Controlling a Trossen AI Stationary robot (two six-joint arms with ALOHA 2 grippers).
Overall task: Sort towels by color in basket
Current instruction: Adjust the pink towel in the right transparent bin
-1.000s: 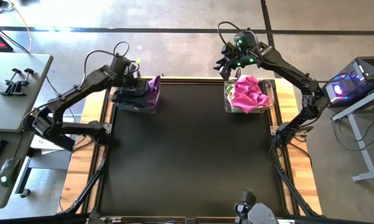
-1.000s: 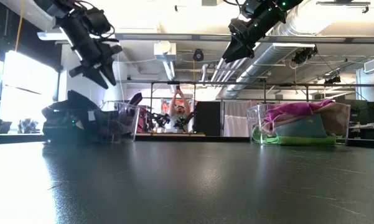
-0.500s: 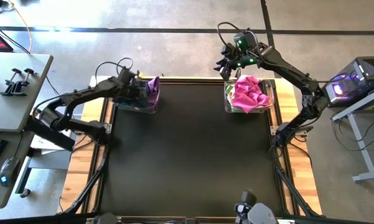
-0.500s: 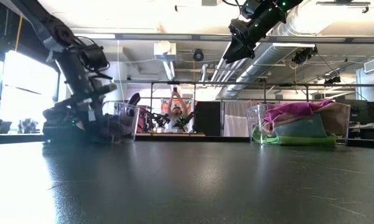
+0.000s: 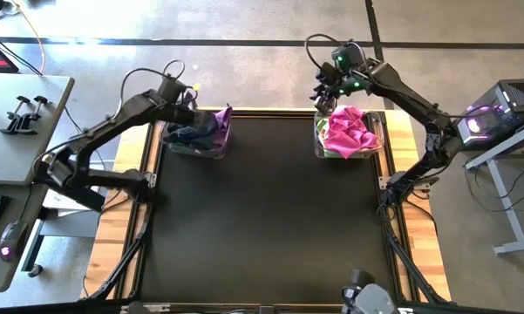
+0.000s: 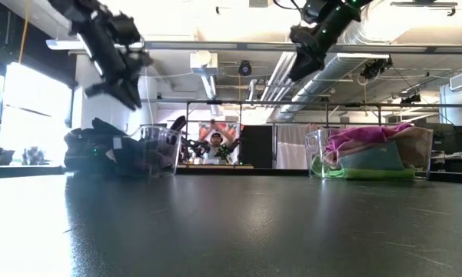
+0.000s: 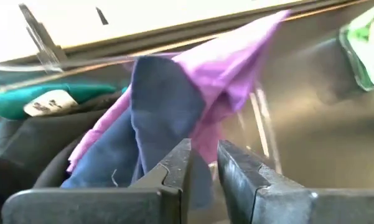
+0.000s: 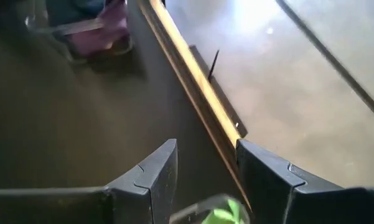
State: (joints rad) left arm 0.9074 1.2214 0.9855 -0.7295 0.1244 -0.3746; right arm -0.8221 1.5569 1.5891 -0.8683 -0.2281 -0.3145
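Black tabletop (image 5: pixel 262 227) carries two clear bins: left bin (image 5: pixel 197 137) with purple, navy, black, teal towels (image 7: pixel 168 106), right bin (image 5: pixel 349 135) with magenta, lime, teal towels (image 5: pixel 349 129). Left gripper (image 7: pixel 202 168) above left bin, jaws narrow, seemingly empty. Right gripper (image 8: pixel 205 180) beside right bin, jaws part open.

purple, navy towels (image 5: pixel 207 127) in left bin; magenta pile (image 5: pixel 349 131) in right.

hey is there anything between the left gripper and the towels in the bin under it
Nothing visible blocks it. The left gripper hangs just above the left bin, its fingers narrowly apart, with the navy towel and purple towel lying exposed directly beyond them. The right gripper hovers beside the other bin.
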